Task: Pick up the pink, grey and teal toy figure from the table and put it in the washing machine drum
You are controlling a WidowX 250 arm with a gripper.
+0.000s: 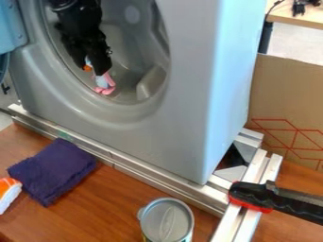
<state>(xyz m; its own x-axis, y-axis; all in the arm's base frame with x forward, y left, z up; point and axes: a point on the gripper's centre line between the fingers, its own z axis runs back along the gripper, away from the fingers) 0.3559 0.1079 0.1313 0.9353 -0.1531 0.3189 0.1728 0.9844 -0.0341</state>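
**Inside the washing machine's round opening, the gripper grasps a small soft thing**

Within the grey mouth of the washing machine [189,94], the black gripper [93,67] points downward, closed on a small, soft-looking thing [105,83] coloured pink and pale blue, with a patch of orange near the grip. The pink end hangs lowest, close to the front rim of the opening; whether it touches the drum wall, I cannot tell. The blue door [9,26] stands open at the left side of the washing machine.

Along the washing machine's foot run metal rails [151,174], which continue past its right front corner. On the wooden desk [116,203] in front of the washing machine, toward the left, lies a folded dark purple cloth [54,170], with an orange-and-white thing [6,193] just beside it, partly cut off by the view's edge. A can [167,221] stands upright before the washing machine, nearer its right front corner. A black tool with red edging [252,196] lies across the rails beyond that corner. Cardboard [284,99] with red lines stands to the right of the washing machine.
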